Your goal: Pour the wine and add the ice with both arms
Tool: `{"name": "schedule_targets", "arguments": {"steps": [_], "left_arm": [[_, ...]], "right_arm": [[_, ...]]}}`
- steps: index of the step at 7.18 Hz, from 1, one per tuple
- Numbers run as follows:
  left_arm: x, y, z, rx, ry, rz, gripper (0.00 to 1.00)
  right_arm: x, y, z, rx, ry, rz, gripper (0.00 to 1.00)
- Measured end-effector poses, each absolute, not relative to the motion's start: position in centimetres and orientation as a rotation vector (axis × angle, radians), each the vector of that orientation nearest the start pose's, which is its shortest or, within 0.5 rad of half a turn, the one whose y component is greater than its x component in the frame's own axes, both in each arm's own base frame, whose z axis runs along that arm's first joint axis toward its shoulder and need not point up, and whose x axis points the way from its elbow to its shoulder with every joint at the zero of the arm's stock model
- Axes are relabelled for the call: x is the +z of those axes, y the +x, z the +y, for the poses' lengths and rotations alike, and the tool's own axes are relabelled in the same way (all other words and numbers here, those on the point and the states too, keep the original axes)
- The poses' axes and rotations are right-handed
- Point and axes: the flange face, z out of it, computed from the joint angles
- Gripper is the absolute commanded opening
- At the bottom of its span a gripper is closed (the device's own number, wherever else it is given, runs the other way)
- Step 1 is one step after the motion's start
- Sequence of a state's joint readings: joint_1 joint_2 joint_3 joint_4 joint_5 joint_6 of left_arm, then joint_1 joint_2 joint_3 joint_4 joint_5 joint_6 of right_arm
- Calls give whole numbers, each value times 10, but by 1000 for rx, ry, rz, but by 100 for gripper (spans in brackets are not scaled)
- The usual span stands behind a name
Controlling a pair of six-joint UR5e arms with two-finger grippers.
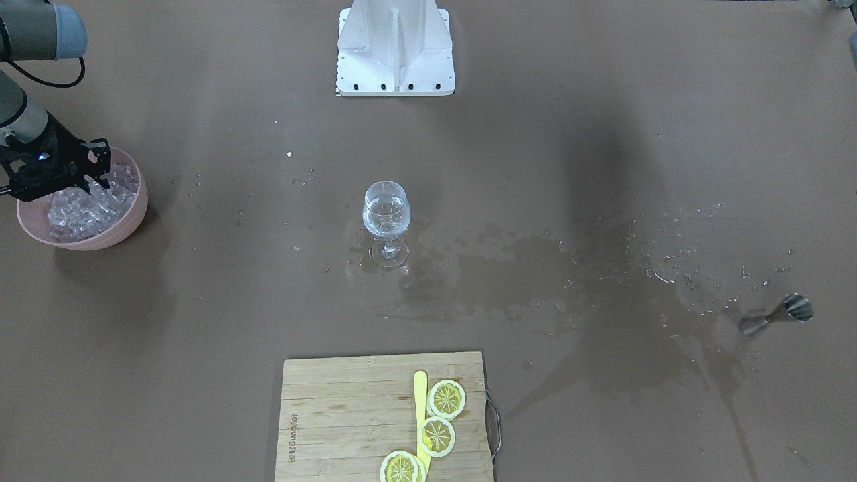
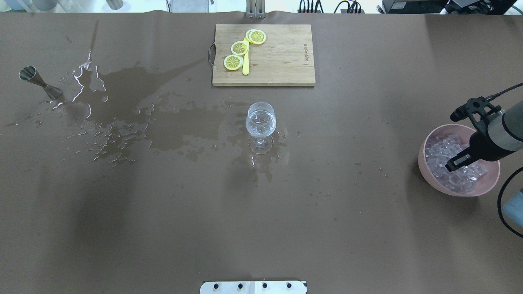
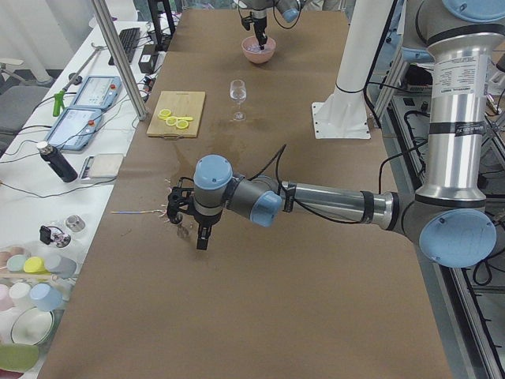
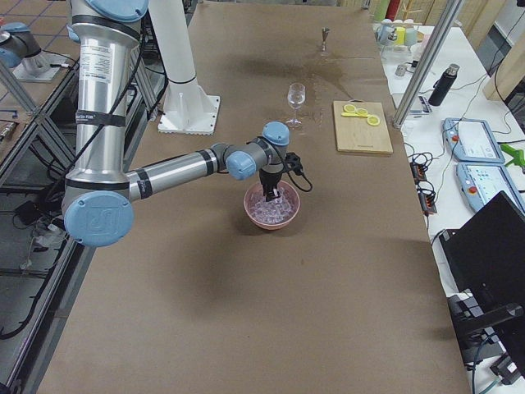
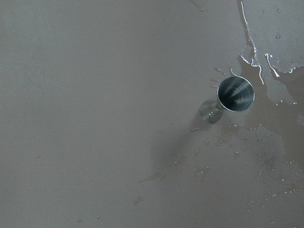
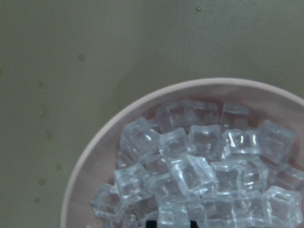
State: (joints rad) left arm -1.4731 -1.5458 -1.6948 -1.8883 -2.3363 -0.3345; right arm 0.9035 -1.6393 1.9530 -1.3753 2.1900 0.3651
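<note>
Clear stemmed wine glass (image 1: 387, 251) stands upright mid-table and is taken as the reference; a small amount of clear, colourless wine (image 1: 384, 215) sits in its bowl. Well off to the glass's side on the robot's right: round pink plastic bowl (image 1: 131, 217) heaped with ice (image 1: 87, 209), small glassy cubes. Black two-finger right gripper (image 1: 97, 184) hangs nose-down over that bowl, fingers closed on an ice cube, tips at the top of the heap. Well off on the glass's opposite side, robot's left: steel double-cone jigger (image 1: 780, 316) standing open mouth up, at the edge of a wet spill patch (image 1: 535, 268) that spreads across to the glass's foot. Black left gripper (image 3: 197, 235) hangs over the table close by the jigger, seen only from the table-end camera; cannot tell whether its fingers are spread or closed. Beyond the glass, away from the robot: bamboo cutting board (image 1: 348, 415) carrying three yellow lemon slices (image 1: 446, 399) and a yellow stick (image 1: 420, 395). On the robot's side of the glass: white pedestal base (image 1: 395, 60)
</note>
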Motion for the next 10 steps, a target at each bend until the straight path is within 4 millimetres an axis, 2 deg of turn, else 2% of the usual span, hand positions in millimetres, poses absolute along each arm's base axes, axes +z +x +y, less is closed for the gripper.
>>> {"name": "schedule_targets", "arguments": {"steps": [1, 2, 3, 4, 6, 7, 8, 10], "left_arm": [[575, -16, -503, -64, 223, 821, 99], [576, -15, -503, -64, 220, 821, 99], [578, -15, -503, -64, 217, 821, 99], [580, -15, -502, -64, 213, 820, 99], [585, -15, -499, -63, 206, 822, 99], [586, -15, -498, -64, 203, 824, 99], [587, -15, -497, -65, 201, 824, 99], [588, -14, -497, -69, 196, 825, 99]], "right_arm": [[449, -245, -432, -434, 144, -796, 0], [394, -268, -453, -400, 141, -819, 0], [334, -295, -465, -366, 129, -849, 0], [285, -320, -467, -327, 117, -881, 0], [202, -367, -459, -219, 81, -955, 0], [160, -392, -462, -156, 60, -987, 0], [126, -413, -467, -111, 43, -1007, 0], [93, -438, -474, -82, 38, -1016, 0]]}}
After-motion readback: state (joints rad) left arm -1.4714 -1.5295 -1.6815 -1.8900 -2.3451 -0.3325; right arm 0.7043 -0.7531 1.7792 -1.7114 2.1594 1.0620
